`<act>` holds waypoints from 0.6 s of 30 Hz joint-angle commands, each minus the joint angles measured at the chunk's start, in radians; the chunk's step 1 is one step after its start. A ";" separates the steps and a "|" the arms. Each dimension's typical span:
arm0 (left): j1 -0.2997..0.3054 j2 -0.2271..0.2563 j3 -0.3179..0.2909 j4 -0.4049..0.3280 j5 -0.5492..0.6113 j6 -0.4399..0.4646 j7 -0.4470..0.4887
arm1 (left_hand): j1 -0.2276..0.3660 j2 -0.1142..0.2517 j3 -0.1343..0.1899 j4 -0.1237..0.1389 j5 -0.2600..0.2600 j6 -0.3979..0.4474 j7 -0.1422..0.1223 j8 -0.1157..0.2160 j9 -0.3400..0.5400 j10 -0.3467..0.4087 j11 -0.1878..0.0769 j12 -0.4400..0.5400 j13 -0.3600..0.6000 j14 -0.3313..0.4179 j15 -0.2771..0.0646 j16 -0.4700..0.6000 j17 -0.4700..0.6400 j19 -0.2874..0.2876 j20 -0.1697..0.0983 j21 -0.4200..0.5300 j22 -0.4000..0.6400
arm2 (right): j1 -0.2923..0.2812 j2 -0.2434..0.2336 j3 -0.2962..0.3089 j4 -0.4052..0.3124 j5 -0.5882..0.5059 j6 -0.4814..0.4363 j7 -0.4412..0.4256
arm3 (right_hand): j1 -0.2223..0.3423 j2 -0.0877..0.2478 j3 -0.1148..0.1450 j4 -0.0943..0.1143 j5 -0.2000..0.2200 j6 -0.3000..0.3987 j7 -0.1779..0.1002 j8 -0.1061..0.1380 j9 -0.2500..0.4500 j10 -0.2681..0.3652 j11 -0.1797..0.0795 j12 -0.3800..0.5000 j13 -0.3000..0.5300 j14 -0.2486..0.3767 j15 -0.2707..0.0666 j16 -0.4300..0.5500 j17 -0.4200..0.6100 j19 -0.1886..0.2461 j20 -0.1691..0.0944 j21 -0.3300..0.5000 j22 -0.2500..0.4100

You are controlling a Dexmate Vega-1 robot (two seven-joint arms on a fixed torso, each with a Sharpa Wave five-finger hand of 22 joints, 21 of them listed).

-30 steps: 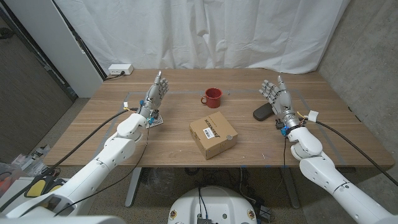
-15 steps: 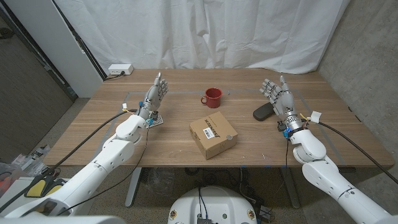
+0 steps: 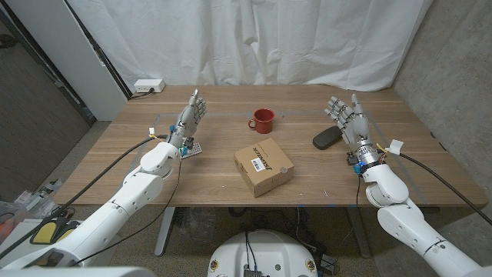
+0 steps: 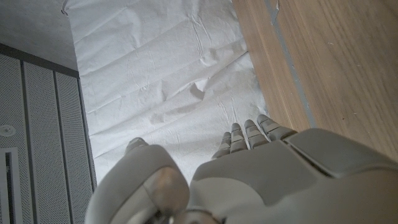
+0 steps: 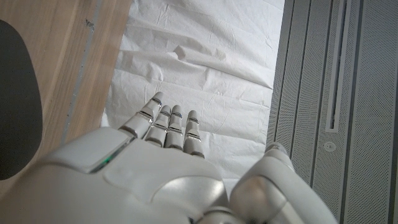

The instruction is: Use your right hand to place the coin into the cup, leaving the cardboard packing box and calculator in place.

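The left hand [image 3: 190,119] is held up over the left part of the table [image 3: 154,185], nearer the far edge than the near edge. Its fingers are pointing level toward the far edge and spread a little, and it is holding nothing. Right by its wrist, a small thing with buttons, the calculator [image 3: 194,148], is lying on the table.

In the middle of the table, close to the near edge, the cardboard packing box [image 3: 264,168] is sitting closed, turned at a slant. A white label is showing on its top. Behind it, toward the far edge, the red cup [image 3: 263,121] is standing upright with its handle pointing left.

I cannot spot the coin anywhere; it is too small to tell.

A dark flat thing [image 3: 327,138] is lying on the right part of the table. Just beside it, the right hand [image 3: 347,120] is held up with its fingers apart, holding nothing.
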 commanded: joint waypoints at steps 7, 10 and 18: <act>-0.009 -0.001 -0.009 0.018 -0.008 -0.011 -0.016 | 0.016 0.002 -0.001 -0.005 0.003 0.012 0.004 0.005 0.002 0.014 0.002 0.004 0.003 0.012 0.000 0.007 0.002 0.005 -0.032 -0.002 0.004 | -0.061 -0.004 0.017 -0.049 -0.047 0.027 -0.026 | 0.016 0.002 0.003 -0.008 -0.001 0.014 0.000 0.005 0.004 0.012 -0.003 0.002 0.003 0.014 -0.006 0.003 0.002 0.012 -0.005 0.002 0.005; -0.009 -0.003 -0.006 0.021 -0.002 -0.017 -0.017 | 0.018 0.003 -0.001 -0.006 0.003 0.014 0.004 0.005 0.002 0.015 0.004 0.003 0.003 0.015 -0.001 0.007 0.002 0.007 -0.031 -0.002 0.004 | -0.073 -0.008 0.019 -0.057 -0.054 0.028 -0.029 | 0.017 0.003 0.003 -0.009 -0.001 0.016 0.000 0.005 0.004 0.016 -0.003 0.002 0.003 0.017 -0.006 0.003 0.002 0.013 -0.005 0.002 0.005; -0.003 -0.010 -0.001 0.020 0.003 -0.020 -0.006 | 0.022 0.006 -0.001 -0.007 0.003 0.015 0.003 0.003 0.002 0.016 0.000 0.002 0.003 0.016 -0.001 0.006 0.002 0.008 -0.031 -0.003 0.004 | -0.102 -0.016 0.031 -0.075 -0.067 0.051 -0.025 | 0.024 0.004 0.003 -0.014 -0.001 0.023 -0.003 0.003 0.005 0.031 -0.009 0.004 0.004 0.038 -0.016 0.007 0.002 0.037 -0.010 0.008 0.005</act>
